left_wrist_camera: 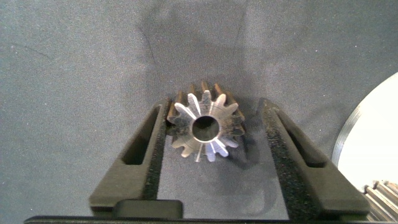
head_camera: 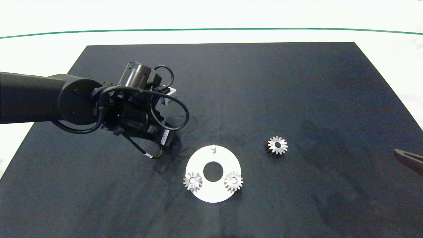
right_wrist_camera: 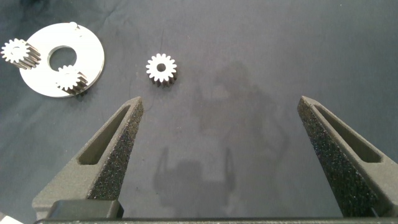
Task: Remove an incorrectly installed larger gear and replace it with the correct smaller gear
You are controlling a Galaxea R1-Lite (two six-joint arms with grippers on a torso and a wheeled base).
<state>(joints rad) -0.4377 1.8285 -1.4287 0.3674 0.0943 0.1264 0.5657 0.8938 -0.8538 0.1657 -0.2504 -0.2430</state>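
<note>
The left gripper sits low over the black mat, off to the left of the white disc, and its two fingers stand on either side of the larger gear, which lies flat on the cloth. One finger looks to be touching the teeth while the other shows a sliver of gap, so I judge the grip slack, the fingers spread just wider than the gear, not pinching it. That gear is well clear of the disc, so the removal half of the job looks done or all but done. On the disc, two small gears sit on their posts at the near edge, and the third post at the far edge stands bare. The smaller gear lies loose on the mat to the right of the disc, not yet touched. The right gripper hangs at the right side of the mat, fingers wide apart and holding nothing, with that loose gear ahead of it. What seems left is to pick up that gear and seat it on the bare post.
</note>
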